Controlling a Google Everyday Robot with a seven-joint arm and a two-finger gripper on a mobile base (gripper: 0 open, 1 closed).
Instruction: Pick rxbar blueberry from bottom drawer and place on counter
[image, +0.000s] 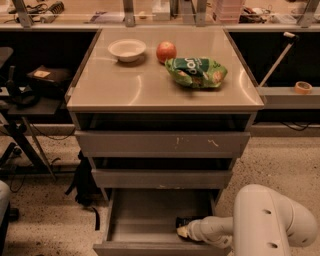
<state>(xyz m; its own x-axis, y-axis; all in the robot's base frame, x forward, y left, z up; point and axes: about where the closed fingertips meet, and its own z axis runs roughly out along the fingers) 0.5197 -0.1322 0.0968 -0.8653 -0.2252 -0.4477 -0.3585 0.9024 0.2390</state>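
Note:
The bottom drawer stands pulled open at the foot of the grey cabinet. A small dark rxbar blueberry lies flat at the drawer's right side near the front. My white arm reaches in from the lower right. My gripper is down inside the drawer, right at the bar's near edge, with its pale tip touching or just over it. The counter is the glossy top of the cabinet above.
On the counter stand a white bowl, a red apple and a green chip bag. Two closed drawers sit above the open one. A black chair and bag stand left. A tape roll lies on a shelf at right.

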